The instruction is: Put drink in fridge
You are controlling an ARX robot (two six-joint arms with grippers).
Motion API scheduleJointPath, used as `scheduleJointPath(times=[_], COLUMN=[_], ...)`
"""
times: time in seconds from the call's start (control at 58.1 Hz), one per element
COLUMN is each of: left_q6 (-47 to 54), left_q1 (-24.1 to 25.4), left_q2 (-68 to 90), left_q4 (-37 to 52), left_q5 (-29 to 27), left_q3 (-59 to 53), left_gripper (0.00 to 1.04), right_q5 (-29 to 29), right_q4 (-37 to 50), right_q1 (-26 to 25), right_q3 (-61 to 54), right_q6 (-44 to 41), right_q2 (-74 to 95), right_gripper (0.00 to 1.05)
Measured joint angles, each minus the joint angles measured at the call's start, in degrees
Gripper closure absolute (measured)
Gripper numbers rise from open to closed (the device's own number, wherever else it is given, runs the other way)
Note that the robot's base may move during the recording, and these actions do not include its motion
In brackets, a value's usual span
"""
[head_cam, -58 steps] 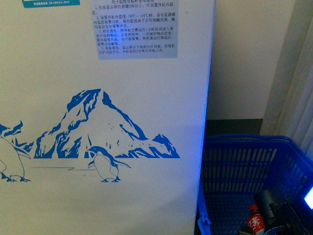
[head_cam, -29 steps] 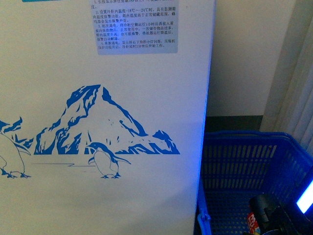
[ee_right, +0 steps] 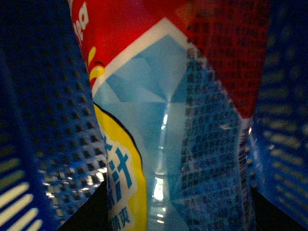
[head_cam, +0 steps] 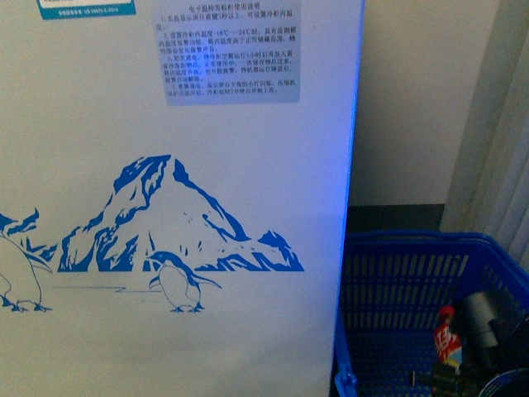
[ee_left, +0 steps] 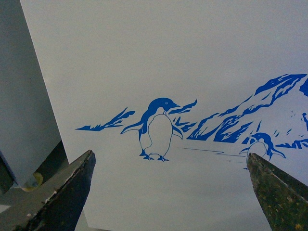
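Early days: right tool [ee_right: 180, 216] is clamped on the drink [head_cam: 447, 337], low inside the blue basket [head_cam: 397, 273] beside the fridge [head_cam: 248, 165]. Left tool [ee_left: 168, 192] gapes wide, empty. Getting it up and in is all left to do.

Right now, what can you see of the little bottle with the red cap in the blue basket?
The small plastic bottle with a red cap is nearly upright inside the blue plastic mesh basket, close beside the dark right arm. Its glossy label is red and light blue, with a yellow patch and printed characters. The right gripper is holding it.
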Motion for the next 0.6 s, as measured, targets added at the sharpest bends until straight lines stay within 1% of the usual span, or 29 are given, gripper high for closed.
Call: scheduleJointPath(times=[0.086,0.276,0.448,0.517,0.603], left_q6=[0.00,0.00,0.00,-0.02,0.00], left_q1=[0.00,0.00,0.00,0.00,0.00], left_q2=[0.00,0.00,0.00,0.00,0.00], left_q4=[0.00,0.00,0.00,0.00,0.00], left_q5=[0.00,0.00,0.00,0.00,0.00], left_q3=[0.00,0.00,0.00,0.00,0.00], left_gripper=[0.08,0.08,0.08,0.08,0.08], right_q5=[-0.07,-1.44,-1.90,-2.71,-2.29], right_q4=[2.45,2.91,0.96,-1.31,-3.10], right_q1=[-0.35,-1.09,-1.18,-1.20,-1.14], right_q3=[-4.48,-12.52,-18.10,-19.93,-22.25], right_q6=[-2.86,-6.97,-9.03,-8.79,-8.85], right_q2=[-8.46,-29.27,-47.15,-55.06,-64.26], right_gripper=[0.62,0.63,0.63,0.63,0.63])
